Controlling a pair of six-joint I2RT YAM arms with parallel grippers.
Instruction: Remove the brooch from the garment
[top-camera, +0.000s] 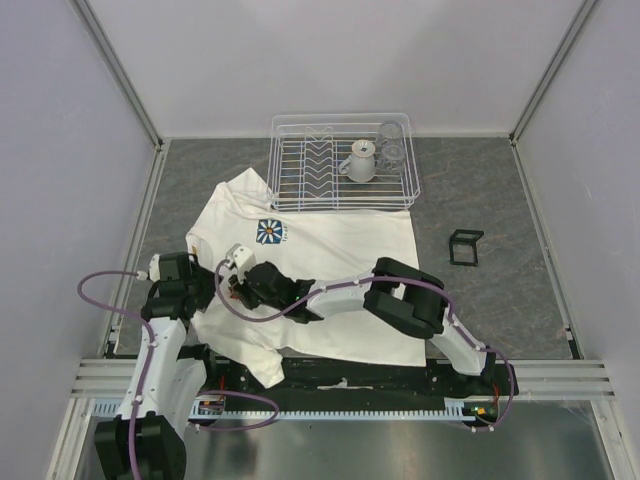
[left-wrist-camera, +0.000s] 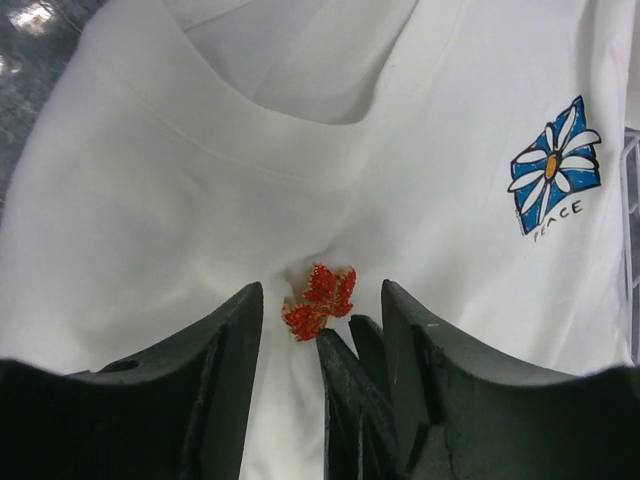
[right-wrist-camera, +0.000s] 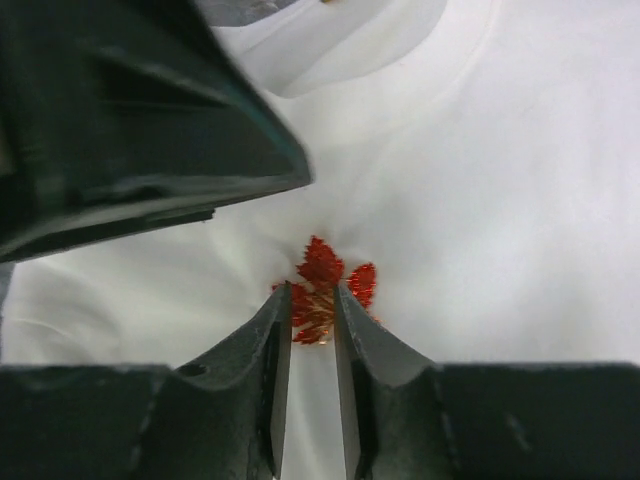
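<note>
The garment (top-camera: 340, 270) is a white T-shirt lying flat on the table, with its blue daisy logo (left-wrist-camera: 555, 165) near the chest. The brooch (left-wrist-camera: 320, 295), a small orange-red leaf, is pinned below the collar, and the cloth puckers around it. My left gripper (left-wrist-camera: 322, 290) is open, with one finger on each side of the brooch and held above the shirt. My right gripper (right-wrist-camera: 312, 298) comes in between those fingers. Its jaws stand narrow, open at the lower part of the brooch (right-wrist-camera: 322, 275). In the top view both grippers meet at the shirt's left chest and hide part of the brooch.
A white wire dish rack (top-camera: 300, 180) stands behind the shirt, holding a white mug (top-camera: 360, 160) and a glass (top-camera: 392, 150). A small black frame (top-camera: 465, 247) stands on the grey table to the right. The left finger (right-wrist-camera: 150, 120) fills the upper left of the right wrist view.
</note>
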